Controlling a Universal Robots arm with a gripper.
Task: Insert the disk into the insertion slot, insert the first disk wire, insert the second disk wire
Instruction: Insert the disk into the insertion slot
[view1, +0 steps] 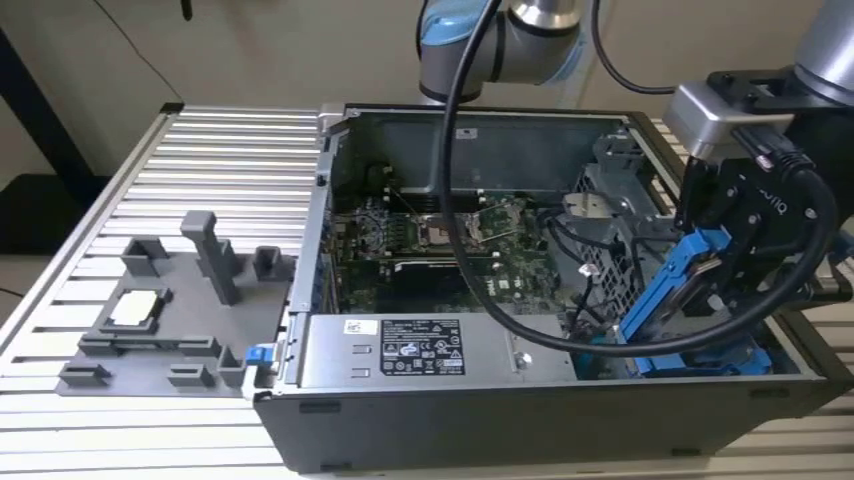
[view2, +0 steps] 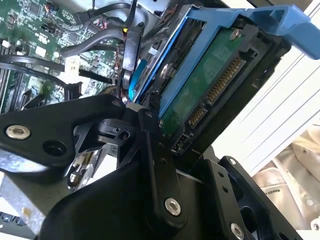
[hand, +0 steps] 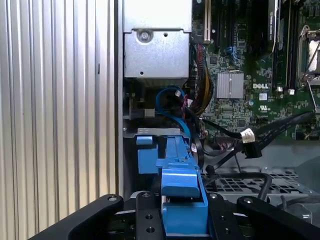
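**Drive poised at the cage:** The disk (view1: 667, 295), clipped in its blue carrier (hand: 180, 182), hangs tilted over the near corner of the open computer case (view1: 534, 400) on the exterior view's right. Its lower end dips towards the insertion slot (hand: 155, 131) of the drive cage. The gripper (view1: 727, 268) has its jaws drawn in narrow on the carrier's two long sides, with the fingers (hand: 145, 212) pressed against the blue plastic.

In the second wrist view the disk's green circuit board (view2: 205, 85) and gold connector (view2: 225, 77) lie bare between the black linkages. The drive looks dense, rigid and fairly heavy for its size. The plastic frame probably gives a little, so the side rails seem the safe hold, well clear of the fragile board and connector pins.

Carrier and gripper mask most of the slot's mouth, so how deep the disk sits cannot be told. Loose black cables (hand: 240, 145) trail over the motherboard (hand: 250, 75) beside the cage, and which of them serve the disk is unclear. The case stands on a ribbed metal table (view1: 214, 160).
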